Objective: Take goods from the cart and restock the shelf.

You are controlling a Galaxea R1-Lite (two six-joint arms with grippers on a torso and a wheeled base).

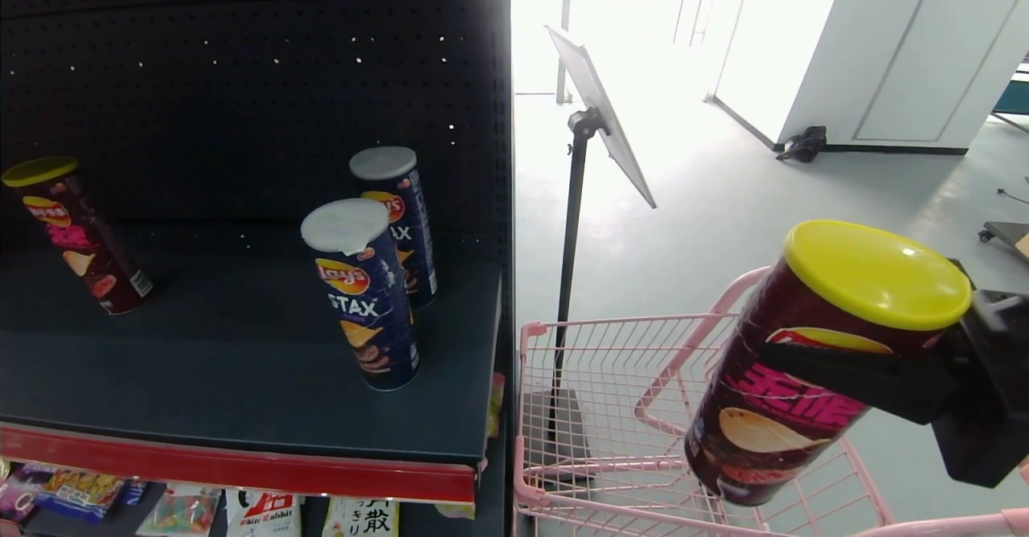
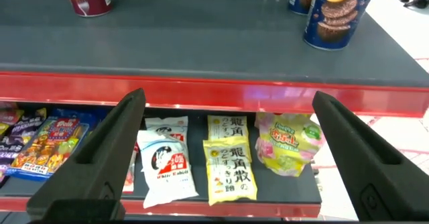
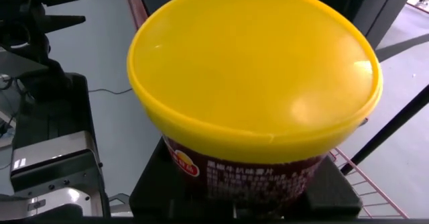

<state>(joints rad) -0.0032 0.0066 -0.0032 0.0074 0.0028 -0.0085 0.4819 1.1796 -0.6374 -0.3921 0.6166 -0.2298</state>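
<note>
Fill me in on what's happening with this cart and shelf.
The robot is restocking. Its right gripper is shut on a dark red can with a yellow lid, held up over the pink cart and not yet on the shelf. Three cans already stand there: a matching red can at the left, a front blue can and a rear blue can at the right. The left gripper is open and holds nothing, facing the shelf's red front edge above some snack bags.

You're in a shop: a gondola shelf (image 1: 225,360) with a pegboard back (image 1: 241,79) and red front strip (image 1: 241,466) holds chip cans (image 1: 366,304). Snack packets (image 2: 228,169) lie on the tier below, and a pink shopping cart (image 1: 595,336) stands just beside it.
</note>
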